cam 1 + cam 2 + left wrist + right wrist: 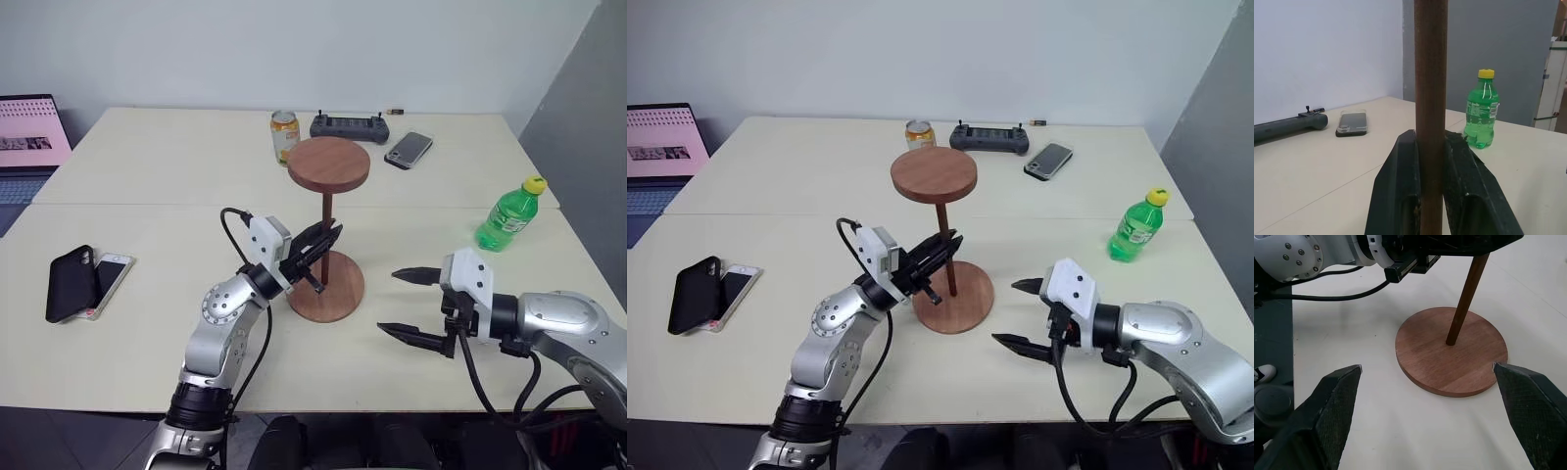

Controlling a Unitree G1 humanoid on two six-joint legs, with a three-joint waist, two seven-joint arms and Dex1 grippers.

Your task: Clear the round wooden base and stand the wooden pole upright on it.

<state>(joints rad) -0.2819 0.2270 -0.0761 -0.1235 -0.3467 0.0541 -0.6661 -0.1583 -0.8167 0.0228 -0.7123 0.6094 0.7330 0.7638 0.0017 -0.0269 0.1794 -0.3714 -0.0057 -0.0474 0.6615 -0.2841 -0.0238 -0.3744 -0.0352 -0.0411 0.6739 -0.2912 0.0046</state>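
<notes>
The wooden pole [1430, 117] is cut off above and below in the left wrist view, so neither its disc nor its foot can be seen there. The laptop [29, 147] is clipped by the picture's edge in the left eye view, and part of the white phone [106, 282] is covered by the black case [71, 282] lying over it. The label on the can [284, 135] is too small to be read

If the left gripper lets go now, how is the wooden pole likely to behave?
Probably stiff: the wooden pole looks straight in the left gripper. Possibly top-heavy, its disc sits high. Likely stays upright, seated in the round wooden base.
</notes>
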